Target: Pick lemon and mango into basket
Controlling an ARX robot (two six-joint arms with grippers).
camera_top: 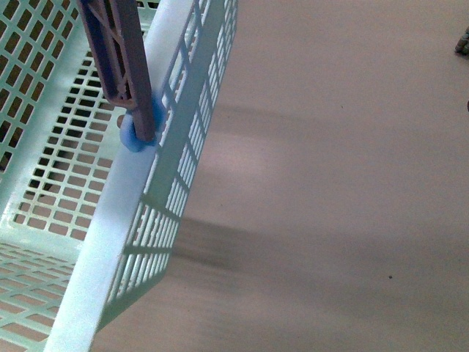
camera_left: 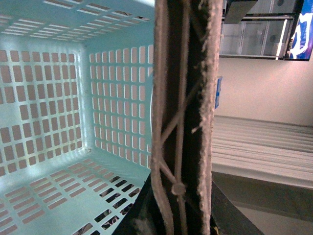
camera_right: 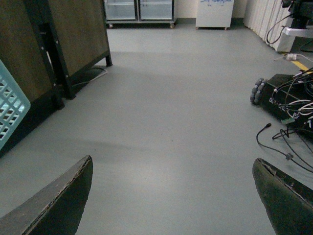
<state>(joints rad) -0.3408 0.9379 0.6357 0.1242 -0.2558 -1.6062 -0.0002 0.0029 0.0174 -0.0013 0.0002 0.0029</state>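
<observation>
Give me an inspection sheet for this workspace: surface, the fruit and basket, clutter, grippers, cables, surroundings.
Surface: plain pinkish surface, shadowed beside the basket.
Job's things: teal basket, no fruit in the part that shows; lemon and mango: nothing seen.
Clutter: one dark item at the front view's right edge, too cut off to identify.
Grippers: left gripper has a finger at the basket rim, grip unclear; right gripper open, holding nothing, over the floor.
Cables: black cables on the floor beside a wheeled base.
Surroundings: grey floor, dark wooden cabinet, glass-fronted units.
</observation>
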